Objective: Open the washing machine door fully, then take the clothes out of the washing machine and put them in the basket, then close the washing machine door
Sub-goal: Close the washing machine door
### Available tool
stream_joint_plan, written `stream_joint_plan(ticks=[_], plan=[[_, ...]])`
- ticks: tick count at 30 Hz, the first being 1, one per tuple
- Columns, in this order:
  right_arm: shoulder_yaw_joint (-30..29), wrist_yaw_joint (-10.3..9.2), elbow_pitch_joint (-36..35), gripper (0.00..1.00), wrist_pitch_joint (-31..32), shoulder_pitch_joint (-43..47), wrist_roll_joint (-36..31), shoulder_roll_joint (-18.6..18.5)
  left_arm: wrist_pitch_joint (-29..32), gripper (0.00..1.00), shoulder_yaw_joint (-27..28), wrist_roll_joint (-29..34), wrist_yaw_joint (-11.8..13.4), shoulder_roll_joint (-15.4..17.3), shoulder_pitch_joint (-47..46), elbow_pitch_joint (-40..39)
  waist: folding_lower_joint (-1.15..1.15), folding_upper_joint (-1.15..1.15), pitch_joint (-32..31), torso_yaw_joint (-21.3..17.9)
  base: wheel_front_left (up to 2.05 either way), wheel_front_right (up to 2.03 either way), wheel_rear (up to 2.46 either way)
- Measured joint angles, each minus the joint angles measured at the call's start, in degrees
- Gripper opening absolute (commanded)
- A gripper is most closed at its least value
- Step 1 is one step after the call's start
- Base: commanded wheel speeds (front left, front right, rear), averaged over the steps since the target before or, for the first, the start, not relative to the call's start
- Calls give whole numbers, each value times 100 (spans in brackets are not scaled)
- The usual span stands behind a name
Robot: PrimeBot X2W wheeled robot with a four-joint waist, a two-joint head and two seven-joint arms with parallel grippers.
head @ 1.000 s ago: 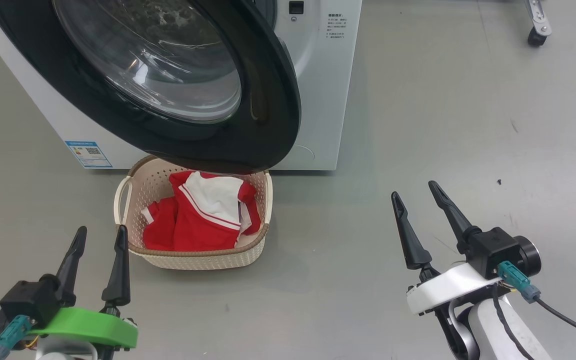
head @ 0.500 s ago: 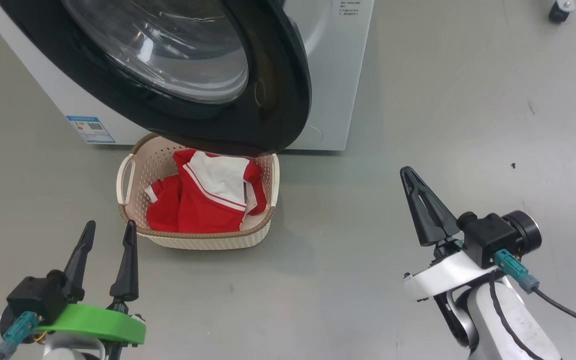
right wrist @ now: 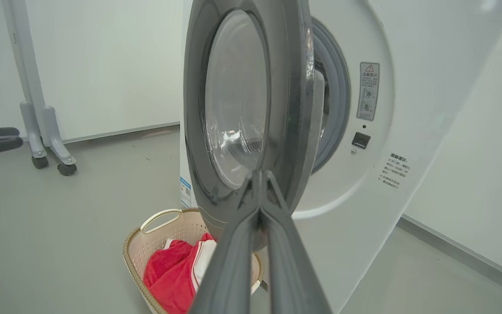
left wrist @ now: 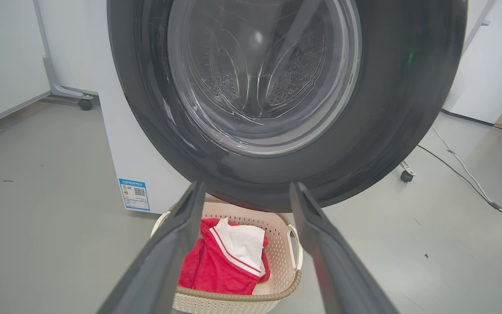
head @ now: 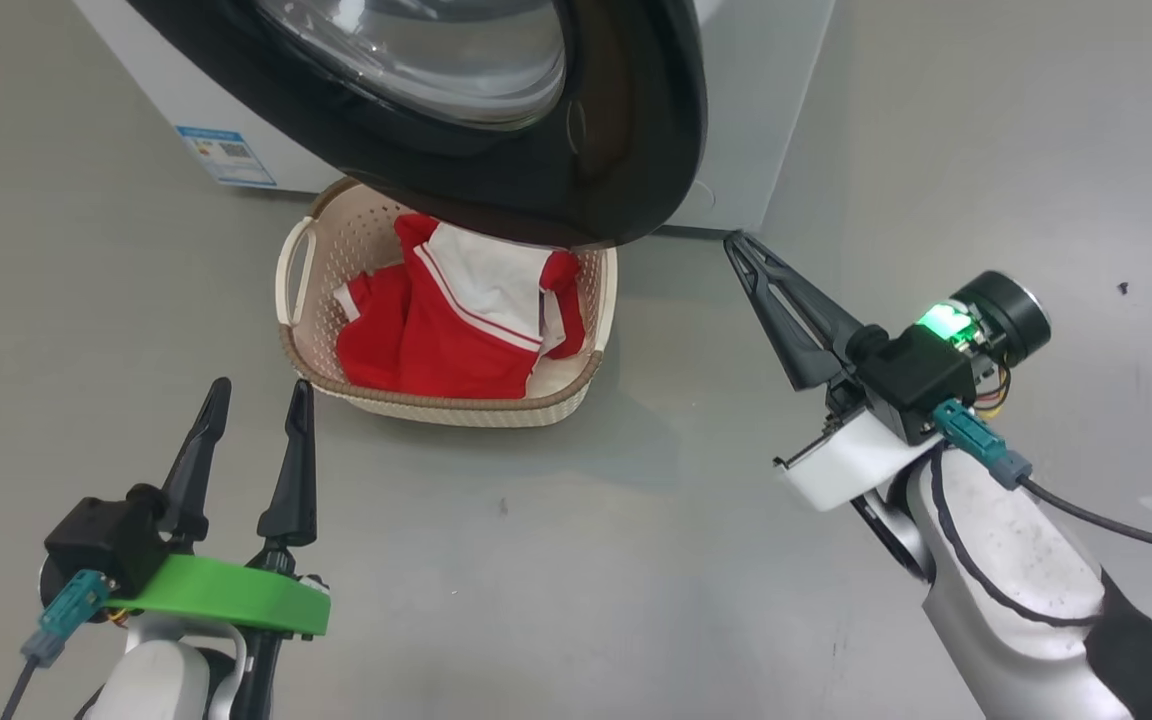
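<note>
The right claw has pinched shut on nothing and neared the glossy black-rimmed round washer door; the left claw gapes wide. Red clothes lie in the cream perforated basket, so only door-closing remains.

On the white front of the washing machine, beside the opening, a grey sticker carries a red warning triangle above two round pictograms. Lower down sit a few printed lines, too small to read. The blue label near the bottom corner shows a QR code, but its print is illegible.
</note>
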Motion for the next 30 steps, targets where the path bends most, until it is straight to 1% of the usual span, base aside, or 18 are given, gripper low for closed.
stream_joint_plan(ticks=[5, 8, 16, 22, 27, 30], plan=[[118, 7, 174, 0, 58, -502, -66, -88, 0, 100, -18, 0, -2, -58, -163, 1, 0, 0, 237, 218, 0, 0, 0], [131, 52, 302, 0, 100, -744, -82, -131, 0, 100, -27, 0, -2, -84, -255, 4, 0, 0, 378, 347, 0, 0, 0], [136, 54, 654, 0, 112, -1265, -81, -210, 0, 100, -14, 0, -2, -178, -420, 23, 0, 0, 708, 651, 0, 0, 0], [174, 55, 987, 0, 111, -1629, 34, -198, 0, 100, 14, 0, -2, -181, -491, 59, 0, 0, 957, 755, 0, 0, 0], [168, 55, 1263, 0, 109, -1788, 105, -203, 0, 100, -40, 1, -3, -197, -650, 67, 0, 0, 1018, 787, 0, 0, 0], [55, 58, 1374, 0, 102, -1861, 147, -169, 0, 100, -66, 1, -3, -203, -681, 71, 0, 0, 1034, 800, 0, 0, 0]])
